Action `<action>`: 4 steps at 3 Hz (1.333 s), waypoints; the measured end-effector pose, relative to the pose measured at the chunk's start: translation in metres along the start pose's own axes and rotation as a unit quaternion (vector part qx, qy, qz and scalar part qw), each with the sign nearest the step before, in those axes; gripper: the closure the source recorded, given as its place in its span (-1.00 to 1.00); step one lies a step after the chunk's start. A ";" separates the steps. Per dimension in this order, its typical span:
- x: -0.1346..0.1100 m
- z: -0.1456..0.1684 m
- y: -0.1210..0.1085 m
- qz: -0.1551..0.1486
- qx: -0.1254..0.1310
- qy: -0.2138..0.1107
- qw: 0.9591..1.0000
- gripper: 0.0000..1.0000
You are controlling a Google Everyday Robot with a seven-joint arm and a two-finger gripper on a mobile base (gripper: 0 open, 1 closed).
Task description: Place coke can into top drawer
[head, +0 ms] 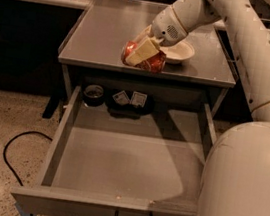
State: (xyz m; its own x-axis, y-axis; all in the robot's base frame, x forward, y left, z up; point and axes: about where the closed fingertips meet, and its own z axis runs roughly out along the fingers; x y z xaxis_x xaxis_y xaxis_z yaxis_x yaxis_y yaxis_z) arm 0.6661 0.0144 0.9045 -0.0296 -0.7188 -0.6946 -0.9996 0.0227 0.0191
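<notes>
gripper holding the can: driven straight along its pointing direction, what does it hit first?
The gripper, shut on the coke can, points down-left. First contact is probably the cabinet top near its front edge. Depth is unclear: it might clear the edge and reach the open top drawer instead.
</notes>
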 end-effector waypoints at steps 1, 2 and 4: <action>-0.006 0.010 -0.010 -0.003 0.002 -0.013 1.000 1.00; -0.011 0.013 -0.005 -0.012 0.006 -0.043 0.999 1.00; -0.004 -0.025 0.058 -0.017 0.065 -0.116 0.991 1.00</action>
State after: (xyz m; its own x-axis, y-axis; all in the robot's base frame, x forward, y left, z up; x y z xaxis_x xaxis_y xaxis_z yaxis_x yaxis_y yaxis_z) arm 0.6080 0.0011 0.9261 0.0207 -0.5415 -0.8405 -0.9909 0.1007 -0.0893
